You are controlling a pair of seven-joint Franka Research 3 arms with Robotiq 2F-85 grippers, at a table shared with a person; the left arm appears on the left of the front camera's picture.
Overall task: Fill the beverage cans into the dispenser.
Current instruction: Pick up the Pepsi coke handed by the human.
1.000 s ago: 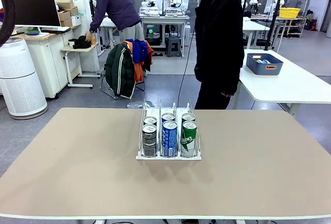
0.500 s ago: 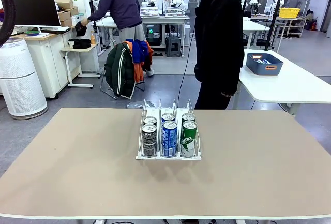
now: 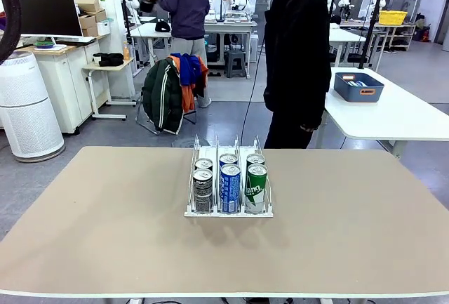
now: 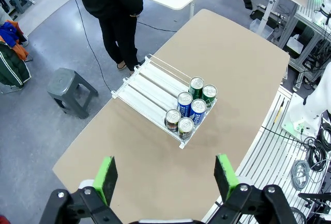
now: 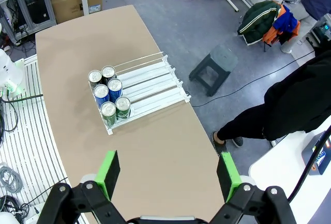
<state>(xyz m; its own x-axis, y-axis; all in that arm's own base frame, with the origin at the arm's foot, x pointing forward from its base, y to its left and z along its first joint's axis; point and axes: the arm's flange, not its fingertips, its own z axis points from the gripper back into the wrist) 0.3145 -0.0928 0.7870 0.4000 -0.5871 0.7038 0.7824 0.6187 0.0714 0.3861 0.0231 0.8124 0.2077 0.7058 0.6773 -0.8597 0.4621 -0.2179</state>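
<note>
Left gripper (image 4: 165, 176): I see jaws fully apart, holding nothing, high above the table (image 4: 232, 53).
Right gripper (image 5: 168, 176): likewise wide and empty.
Cans (image 3: 229, 181): 6, in 3 lanes, at the dispenser's (image 3: 228, 213) 6 o'clock end.
Person (image 3: 298, 51): 12 o'clock, beyond the table.

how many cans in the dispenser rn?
6, two per lane at the front of the dispenser: black Pepsi cans left lane, blue cans middle, green cans right. None seem hidden.
</note>
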